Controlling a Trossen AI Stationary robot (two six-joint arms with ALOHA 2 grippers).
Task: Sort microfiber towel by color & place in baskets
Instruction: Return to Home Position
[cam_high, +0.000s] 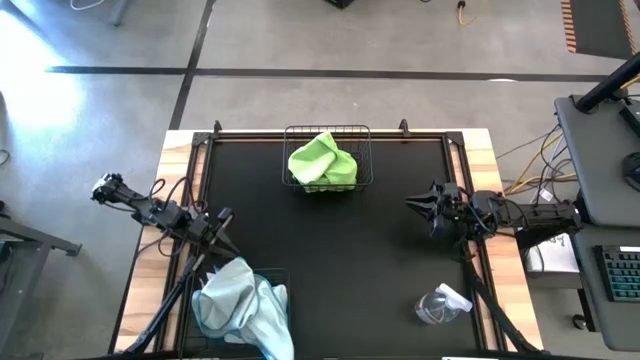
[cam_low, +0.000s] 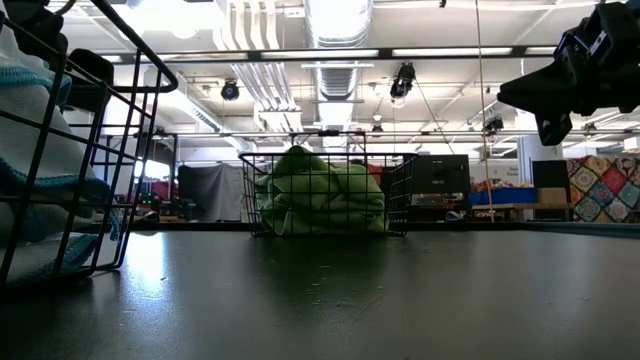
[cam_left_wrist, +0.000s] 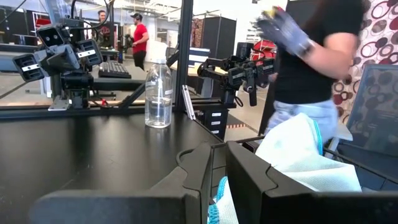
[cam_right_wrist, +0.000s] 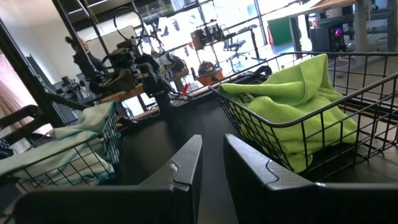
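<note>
Sorting looks finished: green towels (cam_high: 322, 160) fill the far basket (cam_high: 366, 150), blue towels (cam_high: 240, 305) the near basket (cam_low: 140, 150), none loose on the bench (cam_high: 380, 270). My left claw (cam_high: 225, 218) and right claw (cam_high: 415, 204) hang empty, pressed together.

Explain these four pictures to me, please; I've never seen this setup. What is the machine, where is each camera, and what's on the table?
It is a robot with two dark arms at a black table. One camera looks straight down, one sits at tabletop level, and one rides on each wrist, showing that arm's own two fingers. The left gripper hangs beside the near basket, which is piled with pale blue towels. The right gripper is at the table's right side. Both are shut and hold nothing. The far basket holds lime green towels. A clear bottle stands on the table, and a person stands beyond it.
</note>
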